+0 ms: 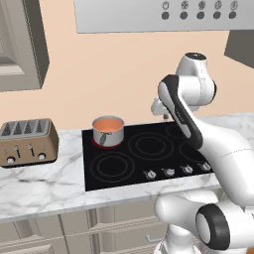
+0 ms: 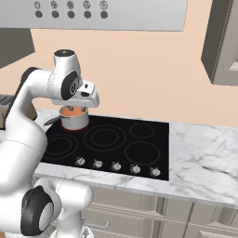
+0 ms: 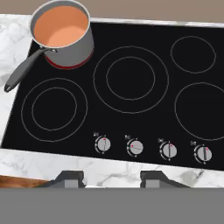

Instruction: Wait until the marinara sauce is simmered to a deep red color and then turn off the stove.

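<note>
knobs (image 3: 103,144) of stove (image 3: 131,118): small, stiff, pinched at rim. gripper (image 3: 111,179): open, nothing held. marinara sauce (image 3: 61,26): pale orange, far left.

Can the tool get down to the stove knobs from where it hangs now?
Probably yes: the tool hangs above the stove's front edge, with the knobs just ahead and nothing between; the saucepan sits back left.
</note>
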Controlling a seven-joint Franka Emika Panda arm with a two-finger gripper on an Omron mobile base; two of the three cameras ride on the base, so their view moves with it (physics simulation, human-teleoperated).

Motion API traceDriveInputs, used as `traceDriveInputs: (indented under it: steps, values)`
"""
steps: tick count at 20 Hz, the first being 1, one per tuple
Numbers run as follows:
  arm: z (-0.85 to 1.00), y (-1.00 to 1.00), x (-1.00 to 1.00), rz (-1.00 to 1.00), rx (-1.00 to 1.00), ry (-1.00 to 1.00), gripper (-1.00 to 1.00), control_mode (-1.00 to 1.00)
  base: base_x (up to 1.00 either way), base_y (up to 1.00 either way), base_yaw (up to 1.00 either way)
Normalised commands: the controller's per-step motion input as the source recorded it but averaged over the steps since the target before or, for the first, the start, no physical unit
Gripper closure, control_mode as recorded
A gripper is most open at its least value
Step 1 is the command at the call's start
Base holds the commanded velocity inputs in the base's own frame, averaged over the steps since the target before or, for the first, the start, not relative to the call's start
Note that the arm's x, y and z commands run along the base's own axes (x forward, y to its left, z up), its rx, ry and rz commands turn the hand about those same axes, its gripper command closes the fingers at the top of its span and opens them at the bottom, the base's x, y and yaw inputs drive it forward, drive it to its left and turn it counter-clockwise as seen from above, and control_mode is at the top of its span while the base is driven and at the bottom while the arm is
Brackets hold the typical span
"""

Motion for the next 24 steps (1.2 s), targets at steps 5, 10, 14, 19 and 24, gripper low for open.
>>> traceDriveInputs:
  steps: [5,10,14,19,24]
  values:
    - [0.0,0.07,-0.19,0.01,0.0,0.01,-1.0,-1.0,0.0,0.0,0.0]
    - [-0.29,0.02,-0.24,0.13,0.0,0.01,-1.0,-1.0,0.0,0.0,0.0]
    - [-0.26,-0.02,0.03,0.26,0.0,0.05,-1.0,-1.0,0.0,0.0,0.0]
    - [-0.31,-0.03,0.0,0.28,-0.03,0.07,-1.0,-1.0,0.0,0.0,0.0]
    - [-0.52,-0.14,0.0,0.17,-0.12,0.0,-1.0,-1.0,0.0,0.0,0.0]
